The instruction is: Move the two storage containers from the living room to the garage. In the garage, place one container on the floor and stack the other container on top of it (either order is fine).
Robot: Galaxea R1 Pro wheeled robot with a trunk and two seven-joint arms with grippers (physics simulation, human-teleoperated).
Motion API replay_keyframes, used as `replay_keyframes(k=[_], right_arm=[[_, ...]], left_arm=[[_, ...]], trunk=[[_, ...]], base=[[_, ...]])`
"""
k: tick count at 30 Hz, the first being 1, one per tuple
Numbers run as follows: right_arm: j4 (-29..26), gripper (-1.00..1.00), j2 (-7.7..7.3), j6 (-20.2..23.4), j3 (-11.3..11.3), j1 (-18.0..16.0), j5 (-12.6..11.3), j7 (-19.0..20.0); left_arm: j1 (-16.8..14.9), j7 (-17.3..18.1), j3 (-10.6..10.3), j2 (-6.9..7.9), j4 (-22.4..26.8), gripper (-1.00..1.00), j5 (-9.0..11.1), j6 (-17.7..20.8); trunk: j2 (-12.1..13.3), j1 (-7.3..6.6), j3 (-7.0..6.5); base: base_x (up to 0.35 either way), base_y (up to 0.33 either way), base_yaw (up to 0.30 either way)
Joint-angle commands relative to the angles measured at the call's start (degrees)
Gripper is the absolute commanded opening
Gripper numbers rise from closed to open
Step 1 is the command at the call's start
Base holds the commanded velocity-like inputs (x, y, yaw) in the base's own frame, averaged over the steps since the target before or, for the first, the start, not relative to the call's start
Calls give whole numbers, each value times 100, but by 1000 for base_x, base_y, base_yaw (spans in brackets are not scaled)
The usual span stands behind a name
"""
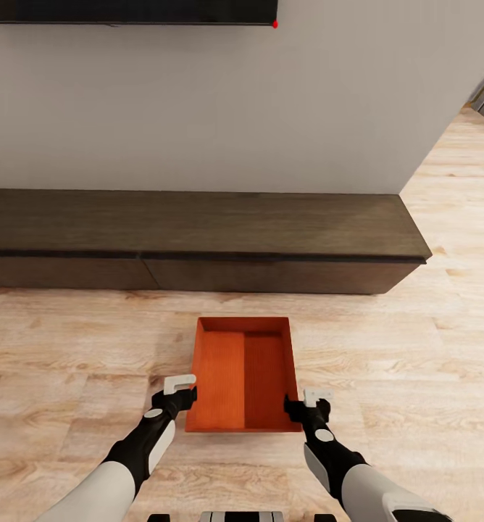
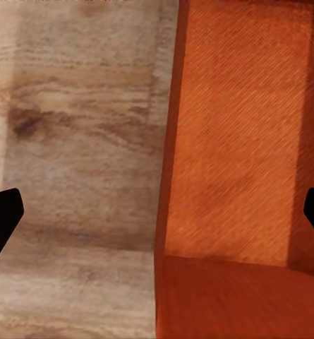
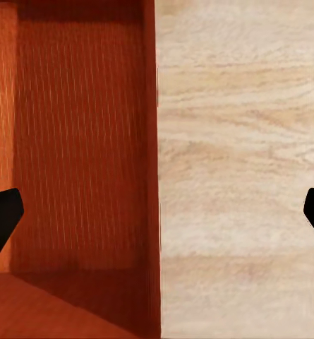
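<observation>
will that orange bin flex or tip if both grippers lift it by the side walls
The storage container looks thin-walled and lidless, so its walls may bow slightly. It is empty, so probably light. With the left gripper and right gripper on opposite walls, tipping seems unlikely.

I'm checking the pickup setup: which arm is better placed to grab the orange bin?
Neither; they mirror each other. The left claw and right claw are open, each straddling a side wall of the bin.

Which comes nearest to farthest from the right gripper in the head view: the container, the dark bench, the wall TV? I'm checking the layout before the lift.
1. Storage container: right beside the right gripper, at its near right wall.
2. Bench: beyond the container, against the wall.
3. TV: highest on the wall, farthest.
</observation>
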State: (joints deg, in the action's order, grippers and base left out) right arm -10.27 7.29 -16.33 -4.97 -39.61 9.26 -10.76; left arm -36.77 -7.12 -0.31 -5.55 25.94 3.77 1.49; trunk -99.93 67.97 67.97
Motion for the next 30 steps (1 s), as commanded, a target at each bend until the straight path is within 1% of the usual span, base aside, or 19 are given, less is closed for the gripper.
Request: replay_keyframes(k=[1,3,9,18,30], right_arm=[[6,100,-6,-23,-46,-3,72,-14],[7,100,-28,-42,-48,-3,95,-14],[7,100,-34,-60,-54,-3,109,-33],[7,100,-10,-54,-55,-3,111,-63],[7,100,-17,-52,-57,-3,107,-58]], left_arm=[[-1,-17,-4,0,7,100,39,16],[-1,-19,-5,-3,7,100,32,17],[0,-23,-6,-16,8,100,30,18],[0,-29,-5,-25,8,100,26,18],[0,-33,-5,-38,11,100,36,18]], trunk=[[-1,0,3],[-1,0,3],[-1,0,3],[-1,0,3],[-1,0,3]], base=[[0,0,0],[0,0,0],[0,0,0],[0,0,0],[0,0,0]])
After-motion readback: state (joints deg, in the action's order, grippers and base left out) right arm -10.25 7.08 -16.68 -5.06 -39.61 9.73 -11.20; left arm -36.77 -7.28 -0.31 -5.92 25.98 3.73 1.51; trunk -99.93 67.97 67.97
